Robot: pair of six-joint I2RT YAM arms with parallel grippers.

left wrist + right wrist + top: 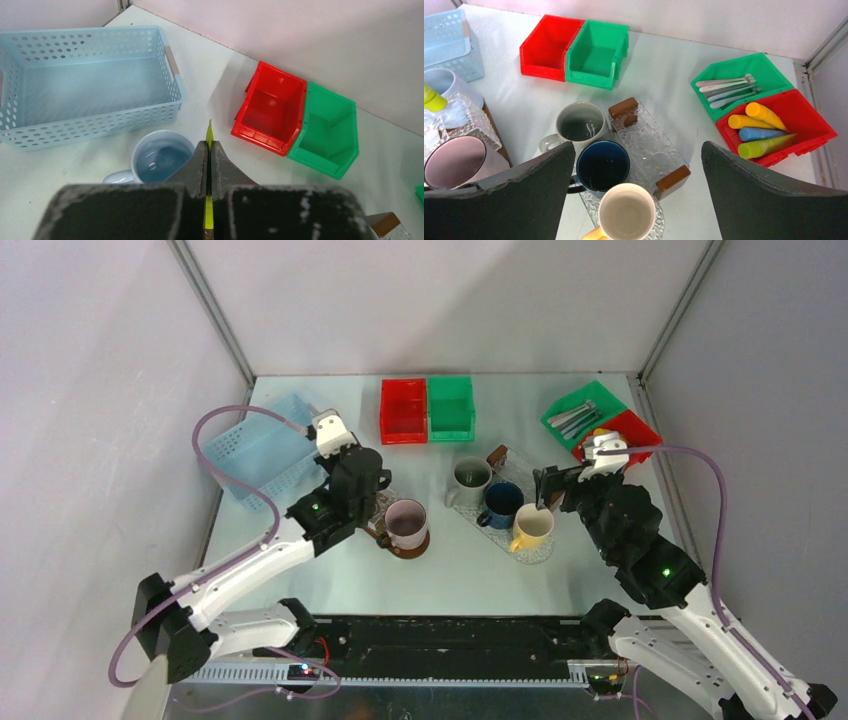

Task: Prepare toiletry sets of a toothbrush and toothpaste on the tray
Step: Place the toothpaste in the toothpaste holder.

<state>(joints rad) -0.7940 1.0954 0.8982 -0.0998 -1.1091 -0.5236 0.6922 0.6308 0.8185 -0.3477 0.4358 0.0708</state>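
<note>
My left gripper (209, 150) is shut on a lime green toothpaste tube (209, 131), seen edge-on between the pads, above a pale blue mug (161, 157). From the right wrist the tube's end (433, 98) shows over the left glass tray (471, 122). In the top view the left gripper (372, 485) hides the tube. My right gripper (639, 175) stands open and empty above the right glass tray (651, 145). Several toothbrushes (726, 87) lie in a green bin. Yellow (764, 114), blue (764, 134) and lime (769, 146) tubes lie in a red bin (811, 125).
Grey (580, 122), dark blue (602, 165) and yellow (626, 212) mugs stand on the right tray, a pink mug (454, 162) on the left one. A light blue basket (85, 85) sits far left. An empty red bin (272, 112) and green bin (327, 132) stand at the back.
</note>
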